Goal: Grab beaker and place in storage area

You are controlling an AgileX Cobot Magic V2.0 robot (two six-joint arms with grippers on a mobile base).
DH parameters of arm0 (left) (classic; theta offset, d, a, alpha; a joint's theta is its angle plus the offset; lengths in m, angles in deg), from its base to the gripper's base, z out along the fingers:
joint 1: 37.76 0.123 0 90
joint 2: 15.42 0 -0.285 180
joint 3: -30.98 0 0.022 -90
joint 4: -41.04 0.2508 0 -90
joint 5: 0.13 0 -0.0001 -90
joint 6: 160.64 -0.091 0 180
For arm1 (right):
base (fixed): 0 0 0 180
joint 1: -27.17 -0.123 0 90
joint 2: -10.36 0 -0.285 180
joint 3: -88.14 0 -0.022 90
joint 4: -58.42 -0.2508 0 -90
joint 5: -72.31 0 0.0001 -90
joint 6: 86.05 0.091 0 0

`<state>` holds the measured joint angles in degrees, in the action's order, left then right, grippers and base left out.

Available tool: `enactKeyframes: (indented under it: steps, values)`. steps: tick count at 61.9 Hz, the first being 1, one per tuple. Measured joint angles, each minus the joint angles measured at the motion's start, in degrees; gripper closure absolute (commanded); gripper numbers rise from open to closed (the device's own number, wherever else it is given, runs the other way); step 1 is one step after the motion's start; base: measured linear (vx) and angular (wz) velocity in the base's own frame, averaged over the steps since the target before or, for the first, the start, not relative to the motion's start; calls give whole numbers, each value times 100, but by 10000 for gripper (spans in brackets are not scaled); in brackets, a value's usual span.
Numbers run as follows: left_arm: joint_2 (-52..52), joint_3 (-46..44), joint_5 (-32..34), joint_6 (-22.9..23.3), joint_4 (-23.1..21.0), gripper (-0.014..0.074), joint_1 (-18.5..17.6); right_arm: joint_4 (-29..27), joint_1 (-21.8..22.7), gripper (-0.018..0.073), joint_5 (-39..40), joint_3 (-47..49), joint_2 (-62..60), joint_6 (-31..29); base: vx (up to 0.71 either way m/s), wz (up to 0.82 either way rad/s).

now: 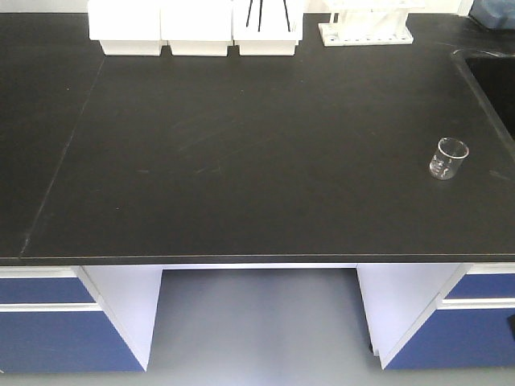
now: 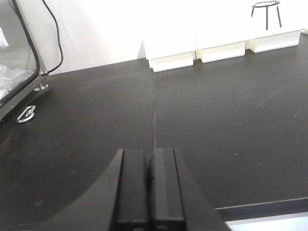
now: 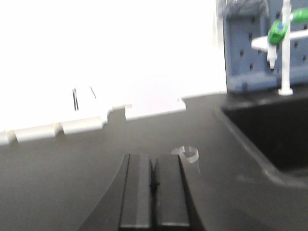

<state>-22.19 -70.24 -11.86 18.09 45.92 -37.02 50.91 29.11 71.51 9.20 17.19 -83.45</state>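
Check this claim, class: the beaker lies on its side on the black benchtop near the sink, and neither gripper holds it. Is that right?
No. The beaker stands upright, rim up, as the front-facing view shows; the rest holds.

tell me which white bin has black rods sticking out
The rightmost bin, next to the tube rack; the middle bin and left bin show nothing sticking out.

No text is legible (faint white marks on the beaker (image 1: 448, 158) are too small to read).
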Motion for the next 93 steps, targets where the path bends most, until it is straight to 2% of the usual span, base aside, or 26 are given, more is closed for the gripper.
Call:
enactKeyframes:
  steps: [8, 23, 31, 37, 47, 56, 63, 68, 82, 93]
  values:
    - [0, 0, 296, -2, -42, 595, 0, -52, 0, 567, 425, 0, 0, 12, 0, 0]
    - [0, 0, 1913, 23, -107, 595, 0, -84, 0, 567, 1573, 0, 0, 47, 0, 0]
    - [0, 0, 2727, 382, -107, 595, 0, -77, 0, 567, 1306, 142, 0, 94, 0, 0]
    - [0, -55, 3173, 544, -107, 595, 0, 160, 0, 567, 836, 746, 15, 52, 0, 0]
    - [-118, -826, 3092, 595, -107, 595, 0, 922, 0, 567, 207, 2063, 694, -76, 0, 0]
    - [-957, -1623, 3105, 601, -89, 595, 0, 1091, 0, 567, 199, 2574, 1736, -86, 0, 0]
    - [-1783, -1806, 3060, 629, -89, 595, 0, 1109, 0, 567, 392, 2378, 2454, -93, 0, 0]
    - [-2317, -1806, 2794, 758, -98, 595, 0, 1121, 0, 567, 799, 1970, 2772, -93, 0, 0]
    - [-3321, -1806, 2253, 841, -96, 568, 0, 1062, 0, 558, 1524, 1179, 2983, -93, 0, 0]
    - [-3822, -1696, 2191, 852, -91, 457, 0, 1036, 0, 503, 1550, 1020, 3119, -47, 0, 0]
